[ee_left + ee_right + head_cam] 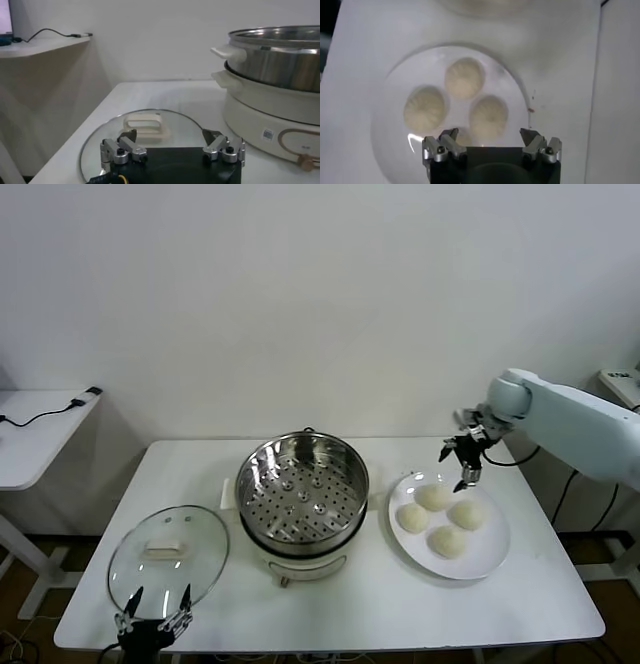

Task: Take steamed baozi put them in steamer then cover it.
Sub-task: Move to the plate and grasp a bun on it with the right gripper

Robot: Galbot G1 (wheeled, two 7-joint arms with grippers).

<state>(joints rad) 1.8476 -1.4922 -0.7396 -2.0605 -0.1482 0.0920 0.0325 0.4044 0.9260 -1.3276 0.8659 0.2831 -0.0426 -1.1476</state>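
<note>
The steamer (302, 489) is sitting empty in the middle of the table (540, 609), with its perforated floor showing. To its right, four buns (441, 517) are lying together on a white plate (490, 559). The right gripper (458, 464) is hanging just above the plate's far edge, fingers spread wide and holding nothing. To the steamer's left, the lid (167, 554) is lying flat on the table. The left gripper (155, 616) is waiting at the lid's near edge, fingers open and empty.
</note>
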